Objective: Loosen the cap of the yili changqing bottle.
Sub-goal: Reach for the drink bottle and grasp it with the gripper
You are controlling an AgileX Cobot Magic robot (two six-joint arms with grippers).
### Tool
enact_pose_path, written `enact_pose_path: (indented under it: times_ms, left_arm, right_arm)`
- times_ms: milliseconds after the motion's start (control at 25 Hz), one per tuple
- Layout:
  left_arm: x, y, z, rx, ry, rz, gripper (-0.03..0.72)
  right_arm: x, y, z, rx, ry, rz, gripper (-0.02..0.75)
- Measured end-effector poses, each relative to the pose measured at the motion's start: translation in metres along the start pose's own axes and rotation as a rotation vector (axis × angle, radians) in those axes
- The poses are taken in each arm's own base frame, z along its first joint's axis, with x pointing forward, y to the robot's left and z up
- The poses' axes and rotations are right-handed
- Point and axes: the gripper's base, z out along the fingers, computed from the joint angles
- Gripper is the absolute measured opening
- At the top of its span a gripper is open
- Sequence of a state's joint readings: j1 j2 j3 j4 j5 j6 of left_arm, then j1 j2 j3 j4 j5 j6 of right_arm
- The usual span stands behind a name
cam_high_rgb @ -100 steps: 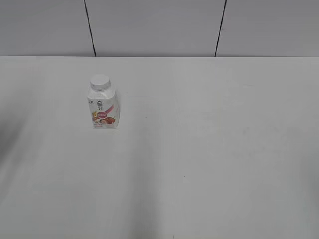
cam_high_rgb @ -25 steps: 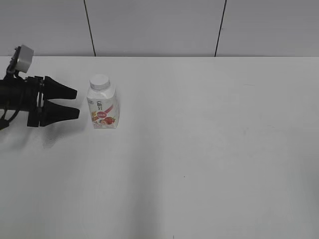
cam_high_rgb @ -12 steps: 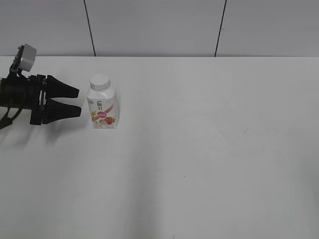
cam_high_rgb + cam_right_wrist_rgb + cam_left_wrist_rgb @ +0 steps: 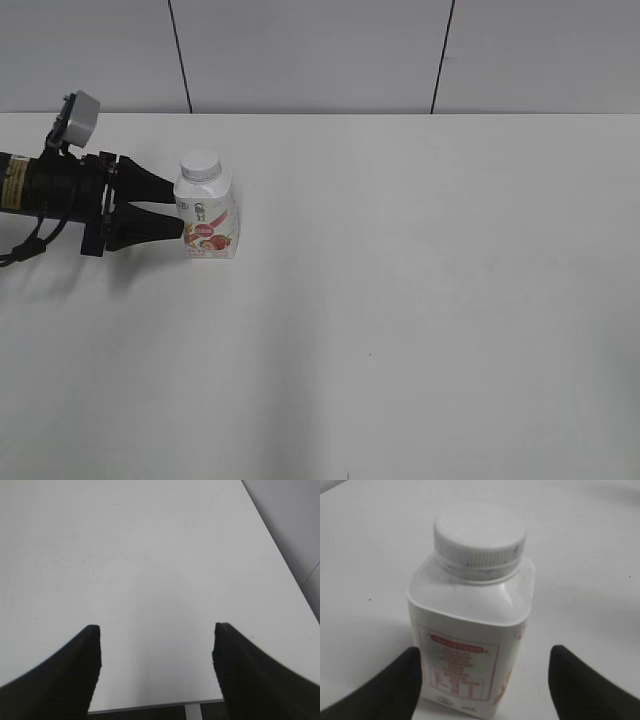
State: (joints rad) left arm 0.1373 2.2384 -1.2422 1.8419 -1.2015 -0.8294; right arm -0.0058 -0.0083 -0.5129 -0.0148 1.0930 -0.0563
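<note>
Since a second ago, left tool has advanced; its tips now flank the bottle, spread, not clearly touching. Bottle stands upright on tabletop, white cap on, just ahead. Right tool spread wide over bare tabletop, holding nothing.

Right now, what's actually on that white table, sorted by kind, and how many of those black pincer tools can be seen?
Drink bottles: 1, the yili changqing bottle, standing upright
Caps: 1, the white cap, on the bottle's neck
Black tools: 2, the left tool with jaws apart at the bottle's side, and the right tool, open over bare table
Total: 4
</note>
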Motion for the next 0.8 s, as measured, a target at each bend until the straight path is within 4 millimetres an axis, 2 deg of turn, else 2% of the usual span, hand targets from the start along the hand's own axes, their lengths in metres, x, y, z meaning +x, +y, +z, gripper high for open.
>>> enact_pose_path:
  times_ms: [240, 800]
  left_arm:
    - [-0.0001, 0.0017, 0.0005, -0.018, -0.002, -0.006, 0.442]
    - [-0.0015, 0.0013, 0.0005, -0.014, -0.017, -0.007, 0.439]
  right_arm:
    - [0.0000, 0.0000, 0.0000, 0.000, 0.000, 0.000, 0.552]
    - [0.0000, 0.0000, 0.0000, 0.000, 0.000, 0.000, 0.552]
